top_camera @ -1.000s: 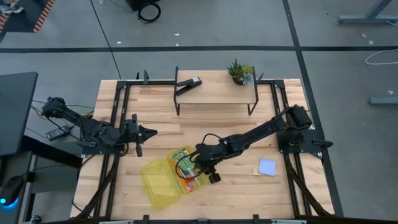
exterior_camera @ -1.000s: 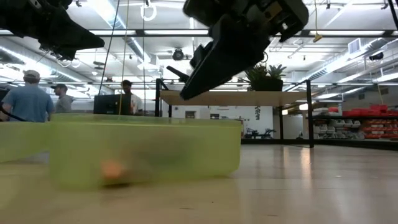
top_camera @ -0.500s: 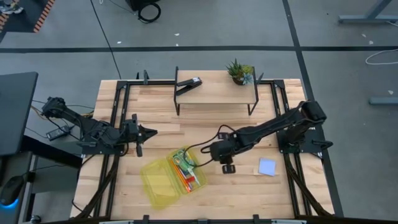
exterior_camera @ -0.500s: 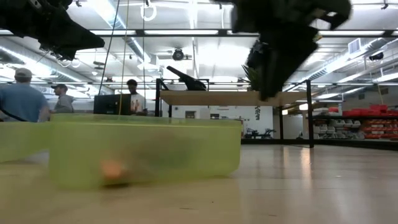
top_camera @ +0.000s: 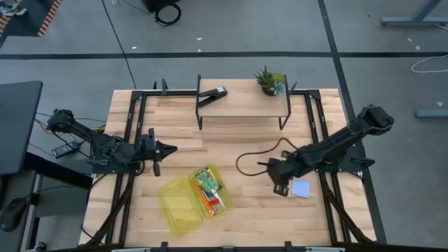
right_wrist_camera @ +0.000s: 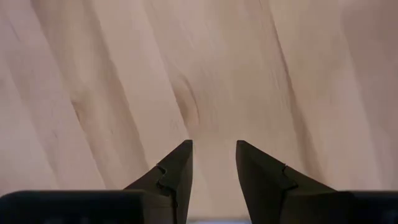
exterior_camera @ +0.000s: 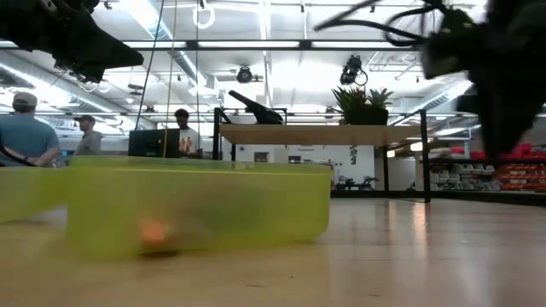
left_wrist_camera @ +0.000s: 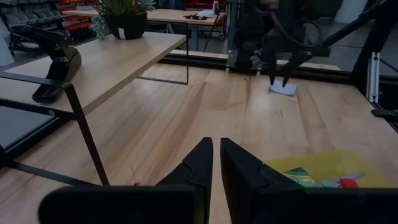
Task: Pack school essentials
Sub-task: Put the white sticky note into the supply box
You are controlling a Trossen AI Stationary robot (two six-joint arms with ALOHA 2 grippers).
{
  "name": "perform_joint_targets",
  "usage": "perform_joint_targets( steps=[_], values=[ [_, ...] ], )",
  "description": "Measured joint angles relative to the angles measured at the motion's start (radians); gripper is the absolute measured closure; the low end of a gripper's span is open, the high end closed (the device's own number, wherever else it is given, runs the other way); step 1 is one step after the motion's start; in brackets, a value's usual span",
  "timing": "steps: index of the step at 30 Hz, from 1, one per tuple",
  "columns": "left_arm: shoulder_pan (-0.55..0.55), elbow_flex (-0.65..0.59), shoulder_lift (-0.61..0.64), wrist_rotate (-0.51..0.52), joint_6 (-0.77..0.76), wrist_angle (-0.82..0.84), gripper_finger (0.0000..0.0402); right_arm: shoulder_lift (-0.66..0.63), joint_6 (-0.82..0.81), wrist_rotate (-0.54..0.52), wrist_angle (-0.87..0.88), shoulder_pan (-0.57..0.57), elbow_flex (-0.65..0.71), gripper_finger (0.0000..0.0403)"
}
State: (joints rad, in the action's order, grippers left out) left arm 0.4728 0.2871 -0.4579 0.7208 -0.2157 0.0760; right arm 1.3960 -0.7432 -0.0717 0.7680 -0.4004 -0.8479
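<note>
Currently, right hand (top_camera: 281, 190): poised low over bare wood just beside the pale blue notepad (top_camera: 301, 187); its fingers (right_wrist_camera: 176, 171) stand a little apart with nothing between them.
Left hand (top_camera: 155, 149): hangs over the left part of the surface, well apart from the work; fingers (left_wrist_camera: 202, 165) almost touching, holding nothing.
Notepad: lies flat on the right side of the surface, not in the box.
Yellow-green box (top_camera: 192, 199): open near the front middle, clear lid folded out beside it; inside lie the green-handled scissors (top_camera: 205, 183) and the orange pencil (top_camera: 208, 204).
Surface (top_camera: 231, 143): pale wood planks in a black frame, mostly bare between box and notepad.
Shelf (top_camera: 241, 103): a small raised wooden shelf at the far edge, carrying the black stapler (top_camera: 213, 95) and the potted plant (top_camera: 269, 80).
Cable (top_camera: 252, 155): a dark loop hanging from the right arm above the wood, left of its gripper.
Room: grey floor, bright ceiling lights, storage racks; people (exterior_camera: 27, 136) stand far behind the box in the low view.
</note>
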Motion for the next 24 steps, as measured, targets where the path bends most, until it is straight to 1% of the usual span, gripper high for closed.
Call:
perform_joint_targets(
  steps=[3, 5, 7, 10, 12, 15, 18, 21, 24],
  values=[
    [0.0, 0.0, 0.0, 0.0, 0.0, 0.0, 0.0363, -0.059, -0.142, -0.002, 0.0, -0.06, 0.074, 0.0273],
    [0.0, 0.0, 0.0, 0.0, 0.001, 0.0, 0.0366, -0.077, -0.252, 0.003, 0.001, -0.109, 0.114, 0.0273],
    [0.0, 0.0, 0.0, 0.0, 0.0, 0.0, 0.0369, -0.083, -0.348, 0.04, 0.002, -0.155, 0.147, 0.0273],
    [0.0, 0.0, 0.0, 0.0, 0.001, 0.0, 0.0371, -0.083, -0.392, 0.102, 0.0, -0.204, 0.178, 0.0273],
    [0.0, 0.0, 0.0, 0.0, 0.0, 0.0, 0.0371, -0.083, -0.449, 0.106, 0.002, -0.228, 0.189, 0.0274],
    [0.0, 0.0, 0.0, 0.0, 0.001, 0.0, 0.0367, -0.081, -0.52, 0.084, 0.004, -0.263, 0.188, 0.0277],
    [0.0, 0.0, 0.0, 0.0, -0.001, 0.001, 0.0363, -0.06, -0.553, 0.032, 0.039, -0.307, 0.158, 0.0289],
    [0.0, 0.0, 0.0, 0.0, 0.0, 0.0, 0.0361, -0.015, -0.581, -0.007, 0.06, -0.342, 0.129, 0.0302],
    [0.0, 0.0, 0.0, 0.0, 0.0, 0.001, 0.0364, 0.05, -0.593, -0.017, 0.063, -0.376, 0.094, 0.0308]
  ],
)
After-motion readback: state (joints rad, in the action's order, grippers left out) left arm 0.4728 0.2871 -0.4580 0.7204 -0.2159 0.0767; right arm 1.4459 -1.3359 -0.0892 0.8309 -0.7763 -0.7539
